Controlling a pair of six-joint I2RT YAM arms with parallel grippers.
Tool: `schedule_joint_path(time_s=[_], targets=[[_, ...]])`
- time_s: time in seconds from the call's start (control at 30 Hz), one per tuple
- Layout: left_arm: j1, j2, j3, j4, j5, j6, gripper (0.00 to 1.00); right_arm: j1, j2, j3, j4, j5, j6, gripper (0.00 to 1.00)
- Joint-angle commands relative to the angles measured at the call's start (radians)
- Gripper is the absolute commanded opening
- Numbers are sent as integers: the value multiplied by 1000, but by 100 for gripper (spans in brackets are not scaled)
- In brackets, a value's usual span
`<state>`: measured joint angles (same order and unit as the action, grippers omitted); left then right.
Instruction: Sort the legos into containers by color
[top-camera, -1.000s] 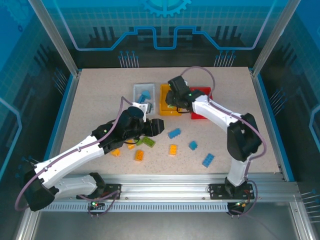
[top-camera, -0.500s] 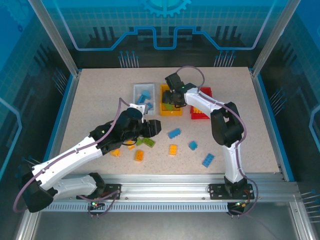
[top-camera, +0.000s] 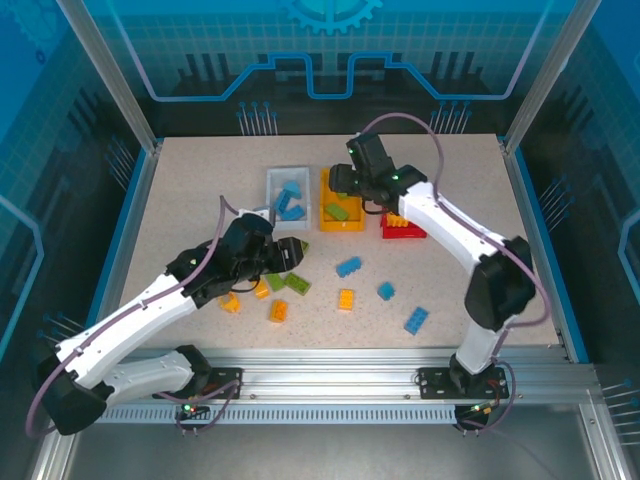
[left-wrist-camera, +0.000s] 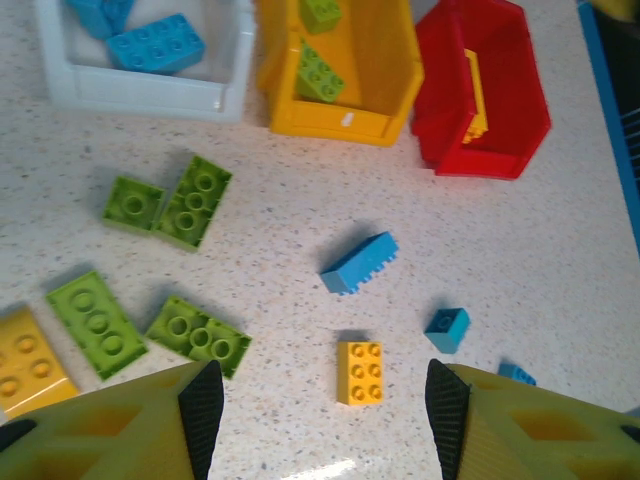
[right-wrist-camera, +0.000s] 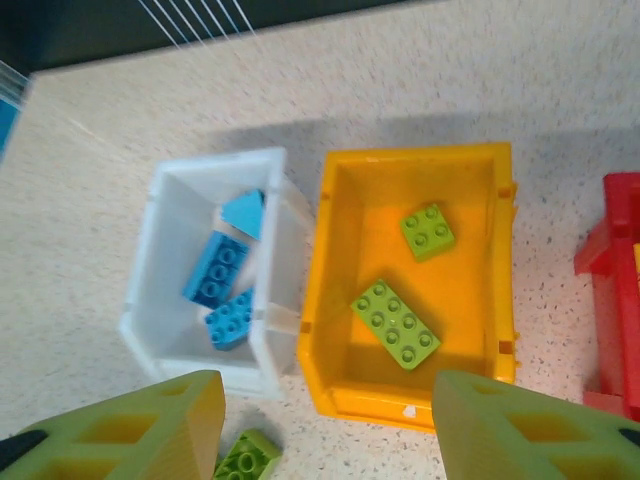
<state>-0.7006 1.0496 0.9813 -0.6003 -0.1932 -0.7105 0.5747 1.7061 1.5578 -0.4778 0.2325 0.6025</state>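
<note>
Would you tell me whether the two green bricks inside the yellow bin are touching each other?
Apart. The right wrist view shows bare floor of the yellow bin between the small green brick and the long green brick.

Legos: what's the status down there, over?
Left pincer open, empty, above loose legos. Right pincer open, empty, above yellow bin with two green legos inside. Nothing blocking either.
</note>
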Motion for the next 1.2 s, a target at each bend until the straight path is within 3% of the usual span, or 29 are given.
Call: schedule_joint_path(time_s=[0.0, 0.17, 0.33, 0.57, 0.77, 0.93, 1.17], targets=[[31, -12, 45, -66, 36, -2, 59, 37, -112, -106, 22, 43, -43, 58], [51, 35, 71, -61, 133, 107, 60, 105, -309, -274, 15, 38, -91, 59], [42, 216, 124, 29, 325, 330, 60, 174, -519, -451, -64, -14, -55, 60], [-48, 533, 238, 134, 301, 547, 60, 232, -792, -672, -181, -41, 91, 62], [-87, 775, 372, 112, 151, 655, 61, 235, -980, -779, -253, -31, 200, 65], [-86, 886, 429, 109, 113, 690, 63, 237, -994, -768, -275, -36, 209, 66], [-88, 983, 474, 98, 170, 690, 55, 236, -965, -755, -260, -42, 205, 66]])
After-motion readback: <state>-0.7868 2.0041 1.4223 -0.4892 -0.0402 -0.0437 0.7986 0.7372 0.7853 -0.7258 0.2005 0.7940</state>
